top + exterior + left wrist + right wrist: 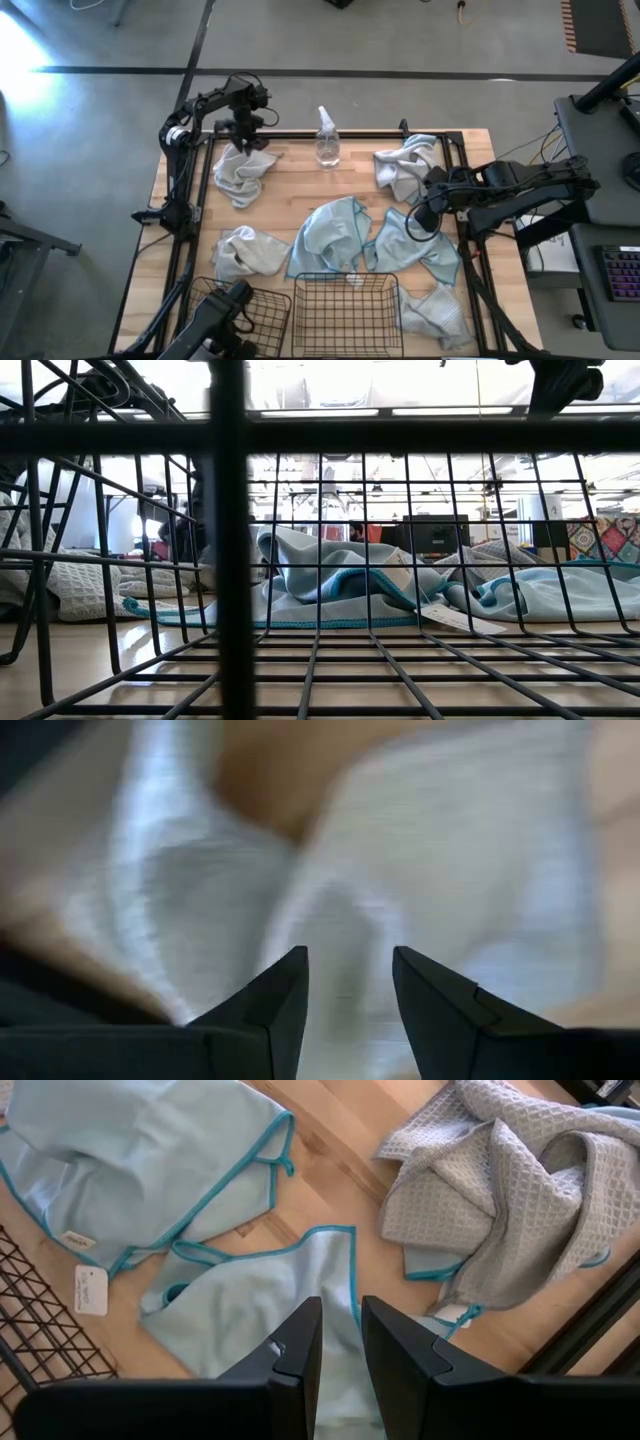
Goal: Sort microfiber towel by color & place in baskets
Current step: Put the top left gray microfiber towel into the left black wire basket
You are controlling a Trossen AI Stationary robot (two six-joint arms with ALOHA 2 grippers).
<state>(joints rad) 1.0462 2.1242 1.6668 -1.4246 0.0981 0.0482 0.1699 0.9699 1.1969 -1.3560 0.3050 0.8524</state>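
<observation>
A: What's the surface here?

B: A pale wooden table (300, 200) on a grey concrete floor, with a black frame round it. A clear spray bottle (327, 140) stands at the far edge.

A: Where is the left gripper (243, 140)?

B: At the far left of the table, right over a crumpled grey-white towel (243, 173). In its wrist view the two fingers (275, 1010) stand apart with pale cloth (400, 850) directly beyond them, very close. Whether they touch it I cannot tell.

A: And the right gripper (424, 217)?

B: High over a light blue towel (415, 245) on the right side. Its fingers (300, 1355) are drawn close, with a narrow gap between them, and the blue cloth (270, 1295) lies well below the tips. I can't make out any fold pinched in them.

A: What lies around it?

B: Beside it, towards the far edge, a grey waffle-weave towel (510, 1190). On its other side, a second blue towel (330, 235) with a white tag, near the middle of the table.

A: The baskets?

B: Two black wire baskets at the near edge: one (345, 312) centred, just past the blue towels, another (250, 310) further left and tilted. A grey-white towel (248, 250) sits near that one, and another (435, 312) beside the centred one.
</observation>
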